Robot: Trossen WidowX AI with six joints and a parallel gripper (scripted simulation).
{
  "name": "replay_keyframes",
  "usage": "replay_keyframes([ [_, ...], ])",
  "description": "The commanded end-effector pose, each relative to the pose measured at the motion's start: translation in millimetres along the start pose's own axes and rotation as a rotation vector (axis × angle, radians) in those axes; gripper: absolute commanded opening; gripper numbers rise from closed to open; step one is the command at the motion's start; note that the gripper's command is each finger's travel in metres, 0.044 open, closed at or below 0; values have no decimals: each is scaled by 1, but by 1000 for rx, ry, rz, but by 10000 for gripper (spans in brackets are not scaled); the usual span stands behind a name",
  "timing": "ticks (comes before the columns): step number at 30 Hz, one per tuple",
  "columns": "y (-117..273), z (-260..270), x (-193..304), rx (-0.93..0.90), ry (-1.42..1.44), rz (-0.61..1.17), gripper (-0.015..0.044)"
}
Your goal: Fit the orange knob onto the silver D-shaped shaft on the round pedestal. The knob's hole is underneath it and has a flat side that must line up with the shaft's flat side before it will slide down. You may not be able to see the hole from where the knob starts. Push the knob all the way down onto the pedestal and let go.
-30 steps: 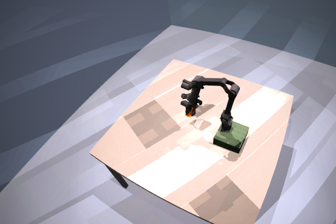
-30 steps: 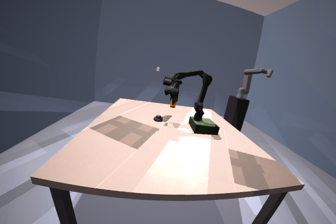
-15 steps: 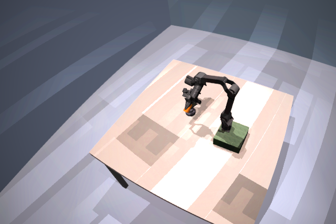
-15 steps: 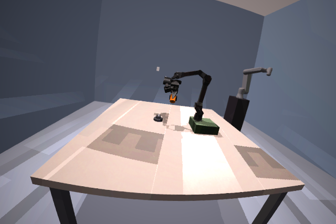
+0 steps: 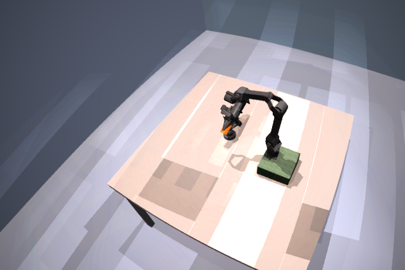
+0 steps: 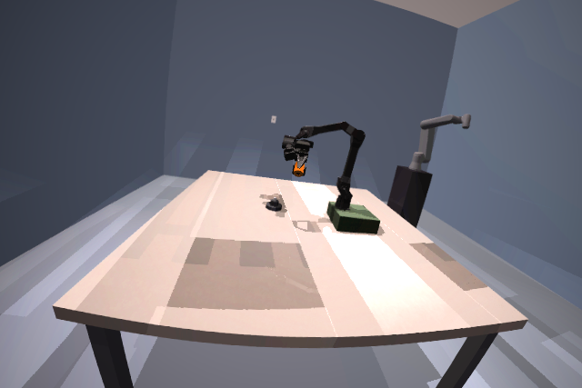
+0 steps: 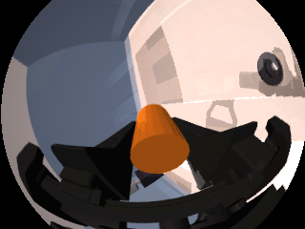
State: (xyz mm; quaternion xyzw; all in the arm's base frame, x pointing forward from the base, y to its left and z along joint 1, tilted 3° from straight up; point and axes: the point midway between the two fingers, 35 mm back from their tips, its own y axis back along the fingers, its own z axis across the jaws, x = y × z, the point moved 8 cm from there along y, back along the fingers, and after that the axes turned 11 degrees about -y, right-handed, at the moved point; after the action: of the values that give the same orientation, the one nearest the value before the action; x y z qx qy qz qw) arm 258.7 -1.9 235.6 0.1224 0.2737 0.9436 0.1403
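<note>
The orange knob [image 5: 224, 130] [image 6: 298, 170] [image 7: 160, 140] is held in the air, tilted. My gripper [image 5: 227, 127] [image 6: 299, 165] [image 7: 153, 122] is shut on it. In the exterior view a dark spot shows on the knob's lower face; its flat side cannot be made out. The wrist view shows a plain flat end, with no hole seen. The dark round pedestal [image 5: 229, 136] [image 6: 273, 206] [image 7: 266, 69] stands on the table, apart from the knob, which is above and right of it in the exterior view. The small shaft [image 7: 274, 68] shows at its centre; its flat side is unclear.
The arm's base stands on a green block [image 5: 280, 166] [image 6: 356, 219] on the table [image 5: 183, 136] [image 6: 244, 327]. The table's edges show in the top and exterior views. A grey arm on a dark stand [image 6: 409, 191] is beyond the table at the right. Shadow patches lie on the table.
</note>
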Motion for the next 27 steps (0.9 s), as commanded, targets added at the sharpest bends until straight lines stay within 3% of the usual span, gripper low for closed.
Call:
replay_keyframes([
  [1,-1,-7,-2,-49,-9,13,0],
  [27,0,-2,0,-17,-2,3,0],
])
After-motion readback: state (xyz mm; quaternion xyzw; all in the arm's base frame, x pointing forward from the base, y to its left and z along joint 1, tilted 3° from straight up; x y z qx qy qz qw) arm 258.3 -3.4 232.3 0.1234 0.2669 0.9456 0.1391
